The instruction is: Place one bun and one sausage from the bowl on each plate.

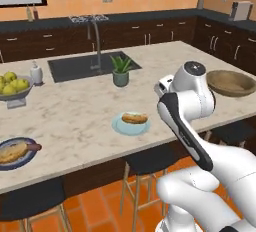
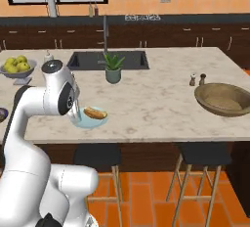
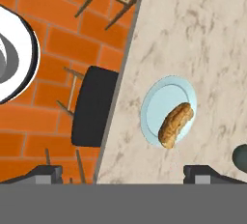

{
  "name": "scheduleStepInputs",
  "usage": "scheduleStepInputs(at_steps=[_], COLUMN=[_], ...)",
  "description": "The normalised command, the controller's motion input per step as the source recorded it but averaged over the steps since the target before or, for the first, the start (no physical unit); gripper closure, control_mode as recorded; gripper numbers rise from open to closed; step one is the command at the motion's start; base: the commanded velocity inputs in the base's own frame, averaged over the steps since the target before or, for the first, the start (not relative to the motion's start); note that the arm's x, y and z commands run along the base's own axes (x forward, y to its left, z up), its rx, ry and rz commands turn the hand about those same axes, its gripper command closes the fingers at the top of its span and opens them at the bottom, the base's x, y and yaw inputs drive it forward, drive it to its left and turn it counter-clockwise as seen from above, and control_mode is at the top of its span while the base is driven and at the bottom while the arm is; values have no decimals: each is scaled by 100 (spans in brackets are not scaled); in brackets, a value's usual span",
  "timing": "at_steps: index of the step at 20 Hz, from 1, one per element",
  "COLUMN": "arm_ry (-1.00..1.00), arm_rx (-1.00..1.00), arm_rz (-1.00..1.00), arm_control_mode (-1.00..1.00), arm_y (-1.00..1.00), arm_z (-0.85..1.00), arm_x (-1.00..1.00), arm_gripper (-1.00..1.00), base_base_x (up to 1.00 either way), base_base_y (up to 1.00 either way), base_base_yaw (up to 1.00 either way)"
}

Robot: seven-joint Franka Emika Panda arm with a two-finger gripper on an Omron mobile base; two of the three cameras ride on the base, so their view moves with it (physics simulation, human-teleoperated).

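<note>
Gripper (image 3: 123, 174) fingers are wide apart, holding nothing — up above the light-blue plate (image 3: 157, 103). One bun (image 3: 175, 124) lies on that plate, near the counter (image 3: 207, 35) edge — wooden bowl (image 1: 231, 83) sits well apart.

Pretty clearly a home kitchen: pale marble island worktop (image 1: 75, 121) with a dark sink (image 1: 85, 68), dark wood cabinets (image 1: 150, 33), black-seated bar stools (image 2: 97, 155), orange tile floor (image 2: 141, 196).
</note>
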Motion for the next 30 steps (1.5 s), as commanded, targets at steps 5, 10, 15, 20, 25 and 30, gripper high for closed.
scheduleStepInputs(at_steps=[5,10,15,20,25,30], arm_ry=[0,0,0,-1,10,44], arm_rx=[0,0,0,6,19,14], arm_rz=[0,0,0,2,-5,-25], arm_control_mode=[100,100,100,-100,-100,-100], arm_y=[0,0,0,-15,-26,-1], arm_z=[0,0,0,2,31,23], arm_x=[0,0,0,7,74,76], arm_gripper=[-100,-100,-100,-100,-100,-100], base_base_x=[54,29,34,26,0,0], base_base_y=[-100,-100,-100,-75,0,0], base_base_yaw=[-9,3,12,13,0,0])
